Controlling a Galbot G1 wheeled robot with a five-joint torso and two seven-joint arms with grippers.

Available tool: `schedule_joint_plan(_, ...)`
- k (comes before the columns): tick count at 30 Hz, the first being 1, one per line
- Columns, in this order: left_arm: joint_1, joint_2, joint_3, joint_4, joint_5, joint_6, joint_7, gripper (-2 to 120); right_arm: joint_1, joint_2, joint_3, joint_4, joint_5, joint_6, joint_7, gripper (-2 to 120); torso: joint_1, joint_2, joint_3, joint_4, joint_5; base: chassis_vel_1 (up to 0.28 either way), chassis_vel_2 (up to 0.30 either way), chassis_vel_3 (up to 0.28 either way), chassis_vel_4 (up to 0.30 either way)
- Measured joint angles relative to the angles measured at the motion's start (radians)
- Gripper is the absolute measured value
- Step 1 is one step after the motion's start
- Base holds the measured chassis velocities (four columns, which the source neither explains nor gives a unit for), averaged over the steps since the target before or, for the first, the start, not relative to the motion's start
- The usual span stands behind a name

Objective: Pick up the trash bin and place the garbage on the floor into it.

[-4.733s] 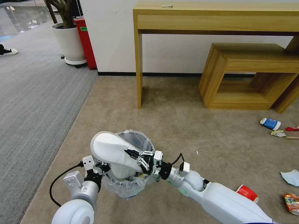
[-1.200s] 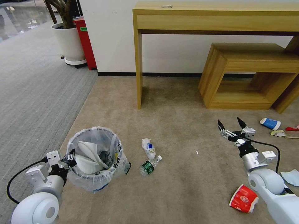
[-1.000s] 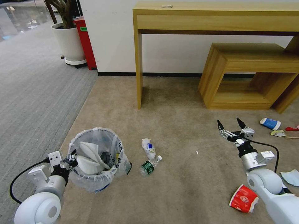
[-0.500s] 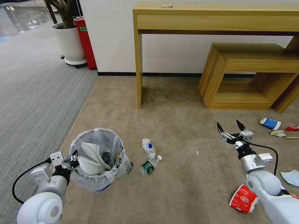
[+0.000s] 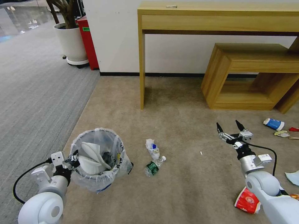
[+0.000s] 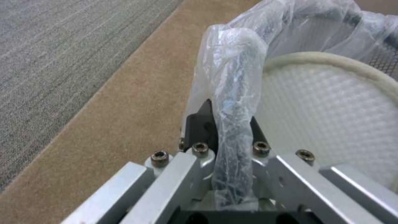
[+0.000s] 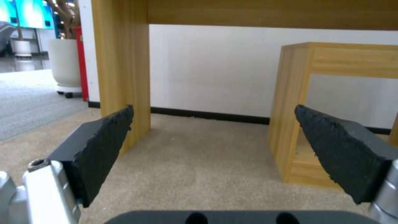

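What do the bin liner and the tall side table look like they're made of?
Trash bin liner: thin clear plastic film, going by its wrinkles and shine; the left claw pinches it at the rim. Tall side table: light wood or wood-look laminate, matte, with visible grain.

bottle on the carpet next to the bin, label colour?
Green, on the clear bottle; the head view shows it best.

The right arm hides part of the red-white cup (image 5: 246, 200); the picture's edge cuts off the pale blue mask (image 5: 293, 178).
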Motion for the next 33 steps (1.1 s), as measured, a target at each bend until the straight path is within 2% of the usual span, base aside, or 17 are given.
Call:
schedule_joint_plan(20, -0.002, -0.006, 0.003, 0.006, 0.004, -0.006, 0.0, 2, 0.008, 0.002, 0.0, -0.013, -0.025, -0.009, 0.002, 91, 0.0, 0.0, 0.0, 0.0, 0.0001, 0.0, 0.0, 0.0, 0.0)
schedule_joint_plan(33, -0.005, -0.011, 0.008, 0.012, 0.008, -0.01, 0.001, 2, 0.01, 0.005, -0.007, -0.028, -0.026, 0.01, 0.001, 93, 0.0, 0.0, 0.0, 0.0, 0.0001, 0.0, 0.0, 0.0, 0.0)
